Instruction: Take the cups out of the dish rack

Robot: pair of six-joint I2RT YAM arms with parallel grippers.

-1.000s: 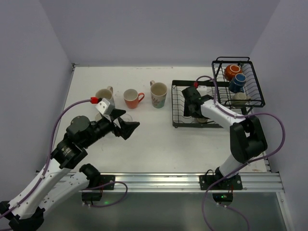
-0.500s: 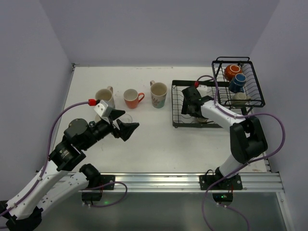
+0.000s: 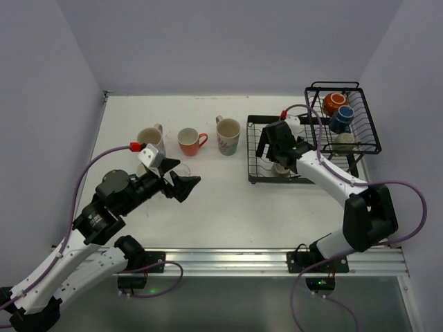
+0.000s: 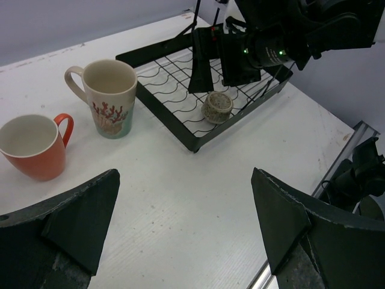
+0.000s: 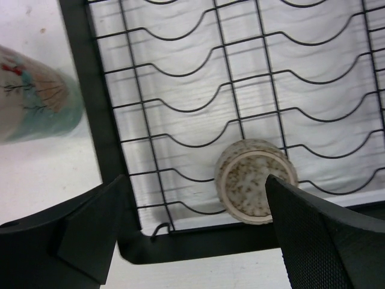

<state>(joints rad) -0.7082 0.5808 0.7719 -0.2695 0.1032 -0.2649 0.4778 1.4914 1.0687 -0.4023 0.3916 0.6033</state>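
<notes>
- Worktop [image 3: 208, 214]: white, walled on three sides, arm bases at its near edge.
- Rack [image 3: 255, 149]: black wire, on the right half of the worktop. It has two parts: a flat ribbed tray [image 4: 162, 99] and a raised basket [image 3: 367, 124] toward the far right corner.
- Speckled cup [image 5: 255, 186]: the only cup in the tray, near the tray's near edge. It appears to stand mouth down (flat speckled face upward).
- Orange cup [image 3: 334, 102], blue cup [image 3: 341, 117], pale cup [image 3: 345, 140]: in the basket, lined up from its far end to its near end.
- Cream mug [image 3: 149, 136], orange mug [image 3: 188, 142], patterned mug [image 3: 228, 135]: upright on the bare worktop, in a row toward the far edge. The cream one is nearest the left edge; the patterned one stands just beside the tray.
- Clear glass [image 3: 183, 168]: faint, on the worktop nearer than the mug row, just beside the left tool.
- Left tool [image 4: 184, 173]: fingers spread wide and holding nothing. It hangs over the left half of the worktop and points toward the rack.
- Right tool [image 5: 195, 180]: fingers spread wide and holding nothing. It hangs over the tray with the speckled cup below, between the fingers in the wrist view; no contact shows.
</notes>
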